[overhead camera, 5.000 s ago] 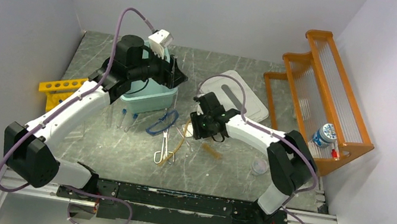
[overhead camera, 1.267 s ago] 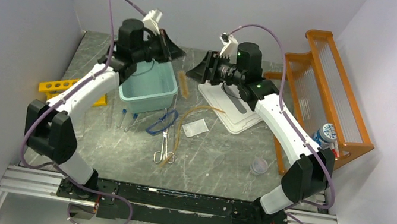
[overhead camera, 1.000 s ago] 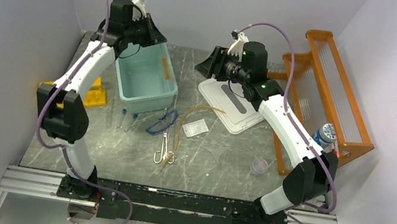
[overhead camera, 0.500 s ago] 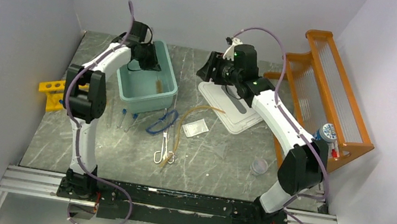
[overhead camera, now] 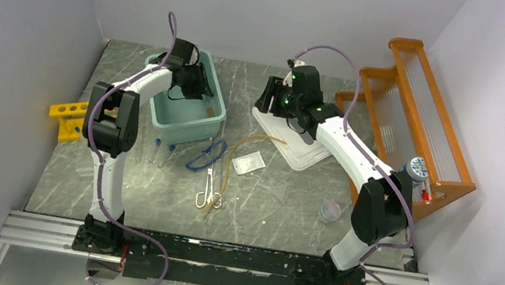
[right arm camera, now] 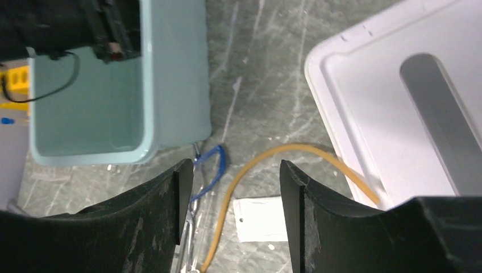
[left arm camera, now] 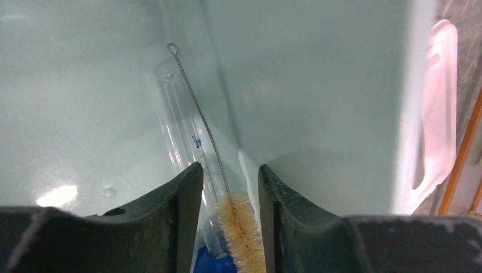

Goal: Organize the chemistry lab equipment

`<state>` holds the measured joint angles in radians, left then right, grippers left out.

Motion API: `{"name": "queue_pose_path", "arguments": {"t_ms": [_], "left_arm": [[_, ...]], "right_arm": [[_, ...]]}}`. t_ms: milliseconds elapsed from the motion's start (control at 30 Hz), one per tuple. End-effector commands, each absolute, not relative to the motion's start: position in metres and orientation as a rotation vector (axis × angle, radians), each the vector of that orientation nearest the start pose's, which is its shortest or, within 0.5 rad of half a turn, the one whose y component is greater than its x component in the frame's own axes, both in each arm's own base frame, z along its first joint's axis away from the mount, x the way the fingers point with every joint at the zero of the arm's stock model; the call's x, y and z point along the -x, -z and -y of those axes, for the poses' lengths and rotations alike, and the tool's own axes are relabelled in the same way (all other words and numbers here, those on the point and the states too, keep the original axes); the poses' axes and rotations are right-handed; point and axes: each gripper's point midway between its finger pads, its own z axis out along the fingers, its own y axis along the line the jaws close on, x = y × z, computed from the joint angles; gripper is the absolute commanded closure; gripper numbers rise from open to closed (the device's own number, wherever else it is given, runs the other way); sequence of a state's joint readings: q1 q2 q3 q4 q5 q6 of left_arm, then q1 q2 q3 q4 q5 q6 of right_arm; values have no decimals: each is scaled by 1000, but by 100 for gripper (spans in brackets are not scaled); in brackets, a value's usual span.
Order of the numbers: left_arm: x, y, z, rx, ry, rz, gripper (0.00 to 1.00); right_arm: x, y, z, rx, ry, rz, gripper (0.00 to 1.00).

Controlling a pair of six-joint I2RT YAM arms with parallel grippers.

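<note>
Though loose, brush (left arm camera: 243, 226) under end effector (left arm camera: 229, 167)

brush (left arm camera: 243, 230): bristles cut off at bottom edge | test tube (left arm camera: 181, 133): lower part behind left gripper (left arm camera: 229, 169) finger | tan tubing (right arm camera: 244, 170): 1 end cut off below | blue-framed safety goggles (right arm camera: 213, 162): partly behind right gripper (right arm camera: 234, 165) finger

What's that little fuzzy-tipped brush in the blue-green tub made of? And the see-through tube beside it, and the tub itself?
The small brush: thin twisted metal wire with a looped end, plus fuzzy tan bristles. The clear test tube: see-through, so glass or clear plastic; I can't tell which. The blue-green tub: probably smooth plastic, since its walls shine softly.
</note>
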<state>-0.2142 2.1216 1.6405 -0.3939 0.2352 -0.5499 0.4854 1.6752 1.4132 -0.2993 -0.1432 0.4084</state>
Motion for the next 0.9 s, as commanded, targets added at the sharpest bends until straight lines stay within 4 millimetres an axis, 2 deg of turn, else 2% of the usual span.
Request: {"name": "queue_pose_path", "arguments": {"t_ms": [0, 200, 300, 367, 467, 500, 567, 700, 800, 867], "left_arm": [[-514, -135, 178, 251, 631, -2347, 54], [-486, -197, 180, 114, 585, -2237, 46], [-467, -231, 192, -12, 578, -2146, 41], [-449, -251, 210, -155, 579, -2073, 38], [-409, -278, 254, -436, 615, -1926, 32], [-394, -282, 270, -531, 642, -1881, 31], [-358, -285, 305, -721, 747, -1790, 29], [-303, -272, 347, -995, 885, -1693, 28], [-271, -246, 370, -1162, 949, -1657, 30], [-254, -221, 381, -1264, 966, -1656, 32]], "right_arm": [[-409, -201, -244, 65, -584, -2210, 39], [-406, -188, -207, -66, -416, -2246, 39], [-404, -178, -181, -183, -388, -2289, 39], [-402, -171, -161, -269, -388, -2312, 39], [-396, -167, -139, -352, -403, -2320, 39], [-396, -167, -131, -381, -413, -2314, 39], [-393, -166, -118, -423, -426, -2308, 39], [-385, -162, -108, -464, -494, -2321, 39], [-376, -156, -110, -458, -550, -2353, 39], [-368, -150, -112, -454, -562, -2384, 39]]}}
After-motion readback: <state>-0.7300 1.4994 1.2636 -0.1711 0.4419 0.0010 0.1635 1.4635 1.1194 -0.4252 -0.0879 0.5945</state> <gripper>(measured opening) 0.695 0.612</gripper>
